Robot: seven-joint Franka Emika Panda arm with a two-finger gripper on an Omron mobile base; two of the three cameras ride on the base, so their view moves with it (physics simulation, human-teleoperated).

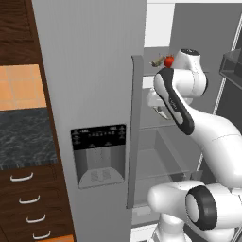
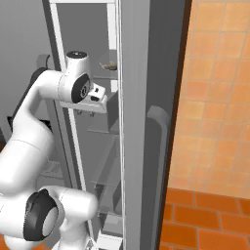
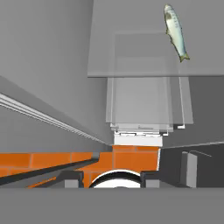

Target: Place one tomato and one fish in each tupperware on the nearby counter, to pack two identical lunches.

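Observation:
A red tomato (image 1: 168, 60) and a small fish (image 1: 156, 62) lie side by side on an upper shelf inside the open fridge. In the hand view a silvery fish (image 3: 175, 30) lies on a glass shelf, at the upper right. My gripper (image 1: 160, 111) hangs at the fridge above and in front of that shelf, pointing down. Its fingers (image 3: 72, 178) stand apart with nothing between them; orange floor shows in the gap. From the right base view the gripper (image 2: 85, 112) is just left of the door edge. The dark speckled counter (image 1: 23, 137) is at the left. The tupperware is out of view.
The grey fridge door with its dispenser panel (image 1: 98, 156) and tall handle (image 1: 134, 132) is shut to my left. Glass shelves (image 3: 140, 100) stack below the hand. Wooden drawers (image 1: 28, 203) sit under the counter. The other door (image 2: 146, 122) stands open at the right side.

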